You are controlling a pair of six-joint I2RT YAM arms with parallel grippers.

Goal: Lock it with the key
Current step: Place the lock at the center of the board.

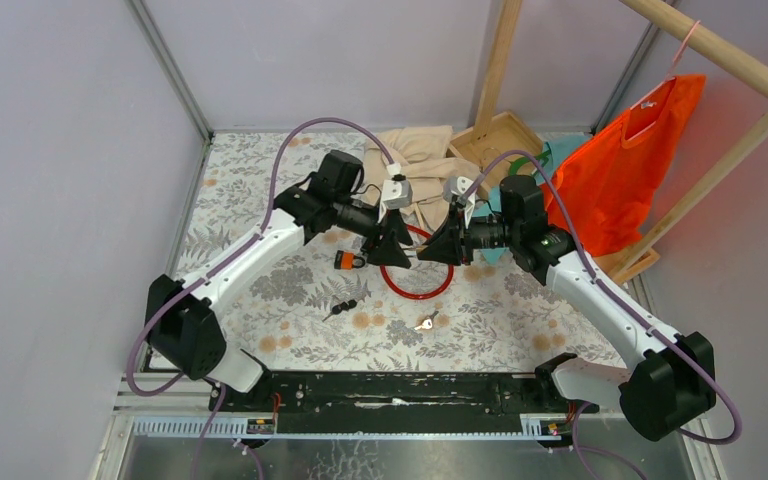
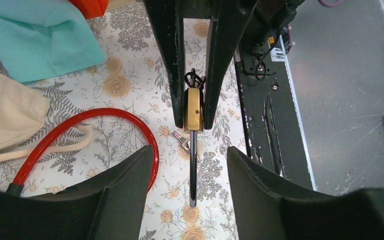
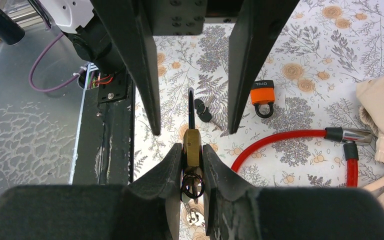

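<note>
The right gripper (image 3: 192, 148) pinches the brass padlock (image 2: 193, 110) while the left gripper (image 2: 190, 151) stands spread around its shackle (image 3: 191, 107); an off-centre squeeze could twist the padlock loose

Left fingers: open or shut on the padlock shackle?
Open. In the left wrist view the left gripper fingers stand apart, table showing between each and the shackle. The right gripper holds the brass padlock.

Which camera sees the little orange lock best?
The right wrist view: the orange lock lies close, whole and unhidden. The top view shows it tiny, beside the left arm's fingers. The left wrist view misses it.
</note>
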